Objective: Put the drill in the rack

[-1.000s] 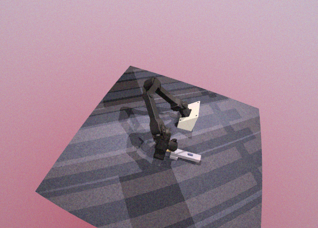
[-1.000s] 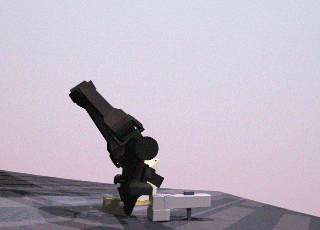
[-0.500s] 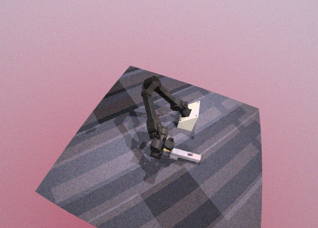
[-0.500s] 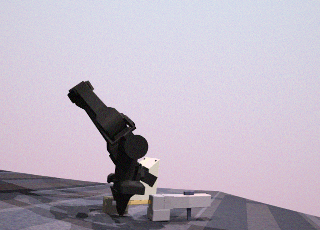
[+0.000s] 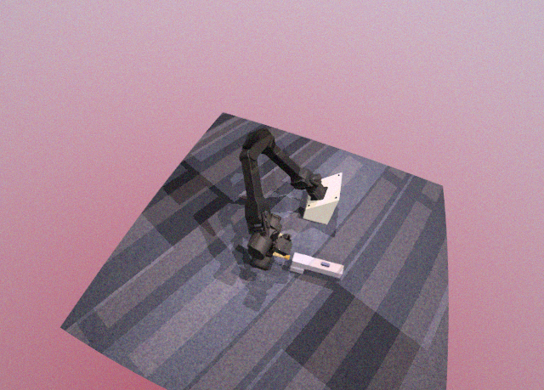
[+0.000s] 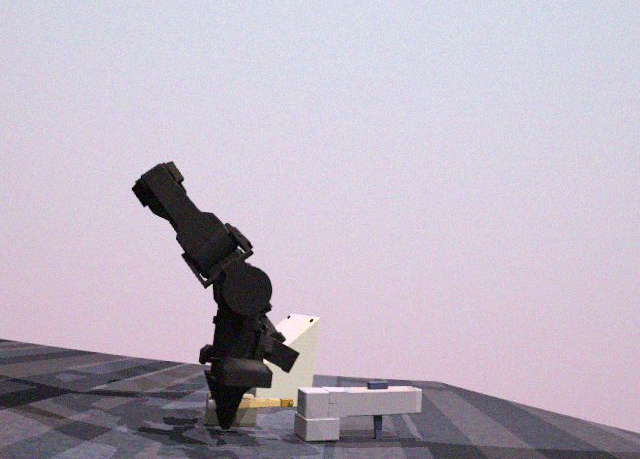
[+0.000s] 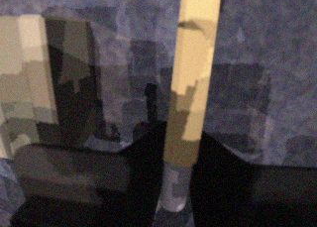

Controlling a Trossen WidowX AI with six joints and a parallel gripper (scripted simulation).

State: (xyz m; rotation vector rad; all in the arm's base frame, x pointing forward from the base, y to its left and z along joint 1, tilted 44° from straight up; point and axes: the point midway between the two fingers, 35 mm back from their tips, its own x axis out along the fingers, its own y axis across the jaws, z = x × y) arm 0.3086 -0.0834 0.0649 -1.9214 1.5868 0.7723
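The yellow drill [image 5: 280, 256] [image 6: 269, 402] [image 7: 194, 63] is roughly level, with its near end clear of the white housing [image 5: 307, 262] [image 6: 312, 402] and a small gap between them. My gripper [image 6: 226, 424] [image 7: 177, 129] is shut on the drill's grey shank, low over the floor. The blue-grey key [image 5: 325, 264] [image 6: 377, 385] sits on top of the housing, and its stem shows below the housing in the exterior view. The low cream rack [image 6: 248, 418] [image 7: 15, 49] is beside the drill, partly hidden by the gripper in the exterior view. The arm hides the fingertips in the top view.
A tall cream block with a sloped top [image 5: 320, 212] [image 6: 305, 356] stands behind, at the arm's base. The housing lies to the right of the gripper in the top and exterior views. Patterned floor [image 5: 280, 329] [image 6: 516, 423] surrounds them.
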